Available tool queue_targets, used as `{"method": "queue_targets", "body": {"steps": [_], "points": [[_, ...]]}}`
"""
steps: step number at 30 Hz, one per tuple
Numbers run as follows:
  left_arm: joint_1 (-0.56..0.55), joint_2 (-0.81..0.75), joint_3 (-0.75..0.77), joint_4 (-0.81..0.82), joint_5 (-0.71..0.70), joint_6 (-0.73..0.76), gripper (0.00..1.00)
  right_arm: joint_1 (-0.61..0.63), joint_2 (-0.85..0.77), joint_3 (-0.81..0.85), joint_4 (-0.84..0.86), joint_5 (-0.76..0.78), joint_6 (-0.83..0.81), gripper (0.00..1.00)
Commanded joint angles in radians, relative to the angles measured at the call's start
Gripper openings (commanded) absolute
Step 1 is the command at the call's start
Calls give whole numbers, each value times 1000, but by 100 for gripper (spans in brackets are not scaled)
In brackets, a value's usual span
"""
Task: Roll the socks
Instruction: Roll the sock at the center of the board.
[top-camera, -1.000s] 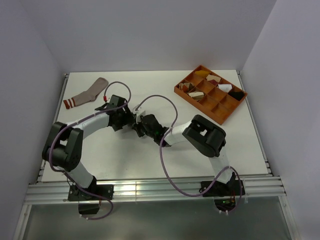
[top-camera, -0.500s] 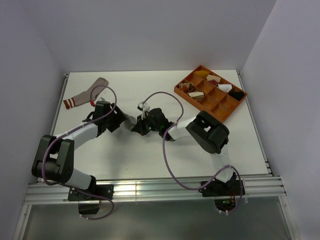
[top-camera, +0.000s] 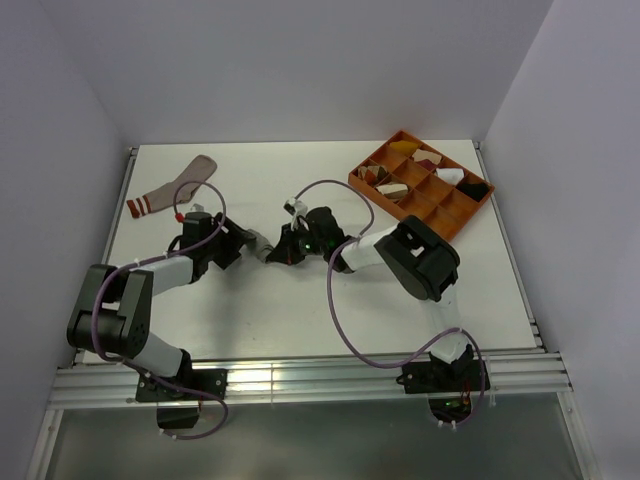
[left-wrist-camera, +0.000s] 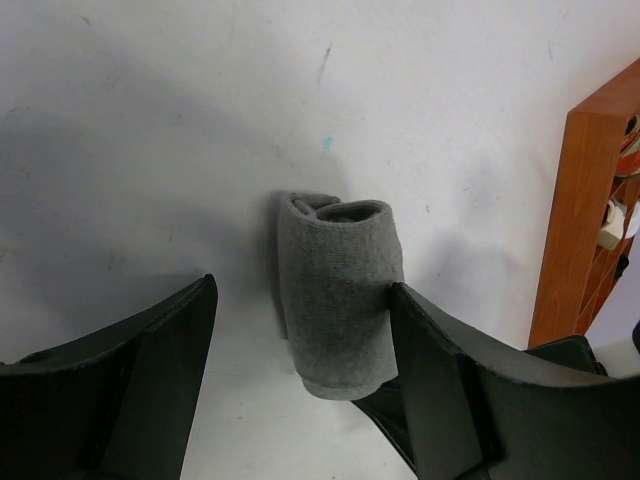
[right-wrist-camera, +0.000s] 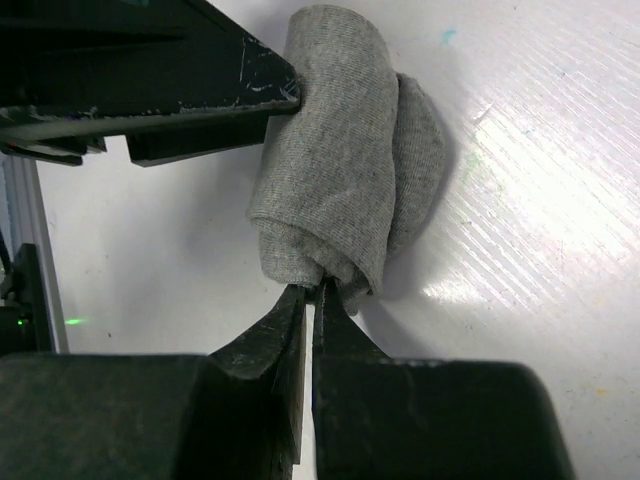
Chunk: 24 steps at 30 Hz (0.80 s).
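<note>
Grey sock (right-wrist-camera: 340, 190) rolled into tight bundle, lying on worktop (top-camera: 260, 320), middle, between both end effectors. Left end effector (left-wrist-camera: 300, 290) wide open, straddling roll; one finger against roll's side, other apart. Right end effector (right-wrist-camera: 308, 292) closed tight, tips touching roll's end; pinch on fabric unclear. Pinkish-tan sock (top-camera: 175, 187) flat at far-left corner, well apart. Orange divided tray (top-camera: 445, 222) far right, holding small cloth bundles.

Orange plastic divided tray (left-wrist-camera: 585, 220): cut off at the left wrist view's right edge, contents blurred. Rolled grey knit sock (left-wrist-camera: 338, 290): one flank behind the left gripper's black finger (left-wrist-camera: 470, 400); from above, mostly hidden, only a grey scrap showing.
</note>
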Motion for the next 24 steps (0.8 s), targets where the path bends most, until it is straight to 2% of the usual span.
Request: {"method": "queue_targets", "body": {"steps": [1, 10, 24], "points": [[16, 23, -20, 78, -1, -16, 74, -9, 27, 43, -34, -32, 38, 0], [22, 98, -8, 142, 26, -30, 70, -15, 50, 72, -64, -61, 63, 0], [29, 132, -3, 188, 3, -6, 69, -33, 65, 78, -68, -83, 90, 0]]}}
